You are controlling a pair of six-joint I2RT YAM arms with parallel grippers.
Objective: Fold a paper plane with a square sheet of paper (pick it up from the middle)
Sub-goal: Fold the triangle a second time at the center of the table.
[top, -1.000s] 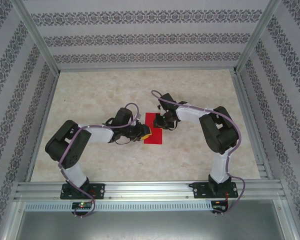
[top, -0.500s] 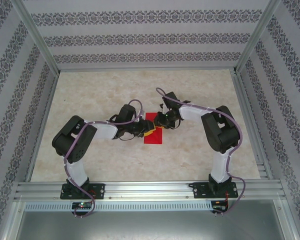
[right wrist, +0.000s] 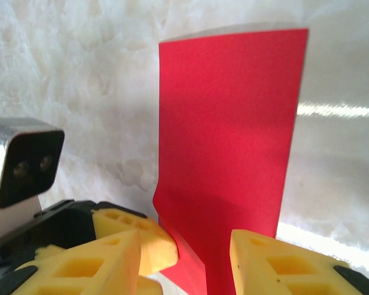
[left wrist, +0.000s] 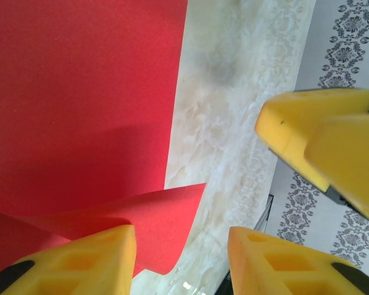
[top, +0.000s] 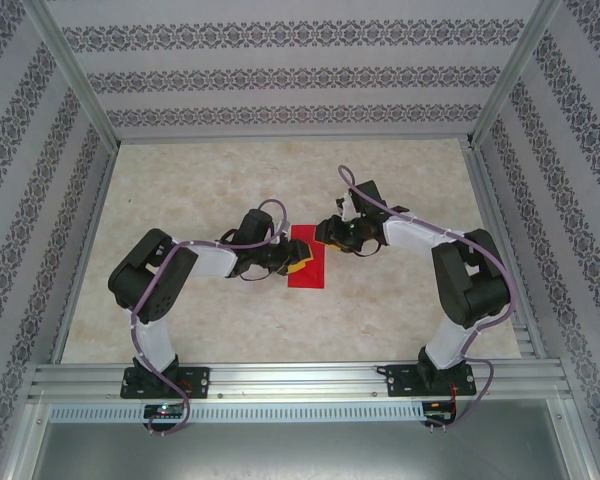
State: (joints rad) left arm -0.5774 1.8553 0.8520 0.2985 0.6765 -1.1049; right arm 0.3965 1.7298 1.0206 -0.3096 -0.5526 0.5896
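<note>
The red sheet of paper (top: 308,272) lies on the table as a narrow upright rectangle, not in the shape of a paper plane. My left gripper (top: 298,264) is at its left edge, open. In the left wrist view a corner flap of the paper (left wrist: 166,215) curls up beside one yellow finger (left wrist: 80,261). My right gripper (top: 329,234) hovers off the sheet's upper right corner, open. In the right wrist view the paper (right wrist: 234,123) runs between its fingertips (right wrist: 277,261), and a left-gripper finger (right wrist: 157,243) touches the sheet's raised edge.
The marble-patterned table (top: 200,180) is ringed by aluminium rails (top: 300,378) and patterned walls. Both arms reach inward, their grippers close together at the centre. The left arm's wrist camera (right wrist: 24,160) sits at the left of the right wrist view.
Both grippers have opened. The right arm has drawn back up and to the right, off the paper. The left gripper has slid slightly right along the sheet's left edge.
</note>
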